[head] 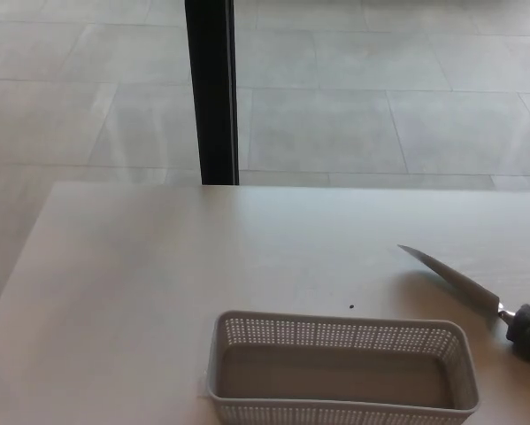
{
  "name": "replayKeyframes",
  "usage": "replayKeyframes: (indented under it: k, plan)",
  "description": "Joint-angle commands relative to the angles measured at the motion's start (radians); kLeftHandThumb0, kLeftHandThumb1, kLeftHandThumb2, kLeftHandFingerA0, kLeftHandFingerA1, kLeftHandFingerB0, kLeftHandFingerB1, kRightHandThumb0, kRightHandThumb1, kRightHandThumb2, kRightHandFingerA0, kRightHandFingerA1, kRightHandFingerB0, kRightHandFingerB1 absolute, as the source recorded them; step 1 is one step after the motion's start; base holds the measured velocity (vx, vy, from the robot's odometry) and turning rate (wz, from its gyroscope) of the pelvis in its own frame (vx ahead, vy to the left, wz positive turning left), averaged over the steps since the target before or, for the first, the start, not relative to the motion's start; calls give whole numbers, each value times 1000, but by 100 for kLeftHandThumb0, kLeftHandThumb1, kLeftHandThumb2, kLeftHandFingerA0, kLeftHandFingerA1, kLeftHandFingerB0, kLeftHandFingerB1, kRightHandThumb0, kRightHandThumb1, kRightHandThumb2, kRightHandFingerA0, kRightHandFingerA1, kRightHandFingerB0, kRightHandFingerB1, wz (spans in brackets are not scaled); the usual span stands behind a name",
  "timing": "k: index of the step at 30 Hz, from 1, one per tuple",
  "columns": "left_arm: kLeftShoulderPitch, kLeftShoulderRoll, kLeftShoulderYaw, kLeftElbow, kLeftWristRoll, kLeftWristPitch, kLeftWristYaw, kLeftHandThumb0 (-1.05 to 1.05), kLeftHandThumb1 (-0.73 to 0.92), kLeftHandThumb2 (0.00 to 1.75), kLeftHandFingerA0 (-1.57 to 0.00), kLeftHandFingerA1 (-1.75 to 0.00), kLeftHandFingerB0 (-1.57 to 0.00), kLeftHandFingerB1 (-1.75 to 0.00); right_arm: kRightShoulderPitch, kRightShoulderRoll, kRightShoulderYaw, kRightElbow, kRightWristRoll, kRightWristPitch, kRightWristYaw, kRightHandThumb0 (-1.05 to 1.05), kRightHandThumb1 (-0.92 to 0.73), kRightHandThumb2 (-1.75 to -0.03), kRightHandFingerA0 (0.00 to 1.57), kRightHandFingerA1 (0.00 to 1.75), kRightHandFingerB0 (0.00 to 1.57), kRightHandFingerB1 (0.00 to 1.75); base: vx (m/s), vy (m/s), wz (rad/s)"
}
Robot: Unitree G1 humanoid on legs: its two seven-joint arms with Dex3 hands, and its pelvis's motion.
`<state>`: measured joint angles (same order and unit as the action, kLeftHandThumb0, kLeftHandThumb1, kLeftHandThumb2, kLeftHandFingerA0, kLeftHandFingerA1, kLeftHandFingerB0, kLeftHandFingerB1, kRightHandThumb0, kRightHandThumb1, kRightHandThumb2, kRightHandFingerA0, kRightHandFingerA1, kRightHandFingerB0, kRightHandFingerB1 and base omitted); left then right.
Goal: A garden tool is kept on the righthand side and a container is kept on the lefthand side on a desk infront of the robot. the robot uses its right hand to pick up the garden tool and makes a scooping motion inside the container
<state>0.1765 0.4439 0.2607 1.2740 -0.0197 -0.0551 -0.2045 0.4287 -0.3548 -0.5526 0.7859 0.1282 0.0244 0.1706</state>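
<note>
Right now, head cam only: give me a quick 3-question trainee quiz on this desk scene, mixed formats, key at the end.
1. True or false: the perforated grey basket holds soil.
2. Multiple choice: the garden tool lies A) inside the basket, B) on the desk to the basket's right, blade pointing up-left, C) on the floor.
3. Short answer: which robot hand shows in the head view?

Key:
1. False; the basket looks empty.
2. B; the blade rests on the desk, apart from the basket, with its dark handle at the picture's right edge.
3. Neither; no hand is in view.
</note>
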Motion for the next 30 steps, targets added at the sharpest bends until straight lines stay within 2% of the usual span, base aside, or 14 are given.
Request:
replayKeyframes:
  k: [1, 7, 8, 9, 11, 18, 22, 23, 24, 25, 27, 28, 29, 30]
  plan:
    - [-5, 28, 23, 25, -25, -21, -32, -105, 7, 120, -108, -125, -75, -107, -226, -143, -263, 244, 265, 24, -11, -103, -57, -103, 0, 62, 0, 62, 0, 0, 0]
    - [1, 31, 33, 10, -34, -24, -53, -98, 1, 118, -112, -127, -81, -111, -332, -254, -356, 150, 276, 53, -54, -105, -62, -105, 0, 60, 0, 61, 0, 0, 0]
    - [-7, 28, 43, 18, -39, -7, -37, -87, 2, 120, -89, -118, -72, -108, -381, -293, -377, 95, 283, 60, -76, -104, -63, -104, 0, 56, 0, 55, 0, 0, 0]
    - [-8, 25, 49, 21, -44, 0, -39, -79, 4, 117, -109, -121, -80, -106, -396, -313, -387, 37, 286, 76, -63, -105, -63, -104, 0, 56, 0, 56, 0, 0, 0]
    - [-7, 22, 50, 20, -40, 0, -35, -84, 4, 119, -112, -123, -84, -109, -429, -336, -391, -61, 284, 106, -58, -105, -61, -105, 0, 55, 0, 55, 0, 0, 0]
    - [-6, 18, 48, 36, -33, -23, -17, -92, 7, 116, -108, -118, -79, -105, -515, -357, -257, -387, 162, 115, -89, -105, -62, -106, 0, 47, 0, 51, 0, 0, 0]
    - [4, 17, 34, 38, -20, -36, -16, -105, 7, 117, -109, -122, -78, -106, -525, -367, -131, -608, 84, 201, -95, -100, -58, -106, 0, 59, 0, 63, 0, 0, 0]
    - [2, 17, 39, 38, -25, -25, -15, -97, 5, 115, -108, -122, -77, -106, -523, -358, -88, -644, 73, 188, -66, -100, -58, -106, 0, 59, 0, 63, 0, 0, 0]
    - [0, 16, 40, 38, -27, -19, -15, -95, 6, 115, -90, -116, -74, -107, -519, -351, -55, -674, 61, 182, -50, -103, -61, -106, 0, 62, 0, 62, 0, 0, 0]
    - [-2, 16, 41, 38, -29, -15, -12, -96, 0, 116, -112, -127, -77, -108, -507, -349, -4, -697, 24, 153, -27, -105, -62, -104, 0, 55, 0, 48, 0, 0, 0]
    - [-4, 13, 50, 37, -39, -10, -9, -85, 1, 116, -108, -126, -81, -109, -486, -358, 81, -723, -49, 114, -6, -105, -62, -103, 0, 52, 0, 42, 0, 0, 0]
    - [0, 6, 63, 35, -55, -11, -17, -87, -1, 121, -91, -121, -73, -111, -488, -376, 141, -737, -89, 118, 11, -105, -64, -103, 0, 44, 0, 37, 0, 0, 0]
    - [3, 5, 73, 33, -66, -9, -26, -83, 0, 119, -111, -129, -82, -112, -491, -380, 175, -744, -107, 119, 19, -99, -61, -103, 0, 39, 0, 31, 0, 0, 0]
    - [10, 5, 66, 31, -57, -25, -24, -92, 2, 120, -113, -129, -81, -113, -494, -376, 208, -745, -111, 117, 33, -102, -63, -100, 0, 20, 0, 14, 0, 0, 0]
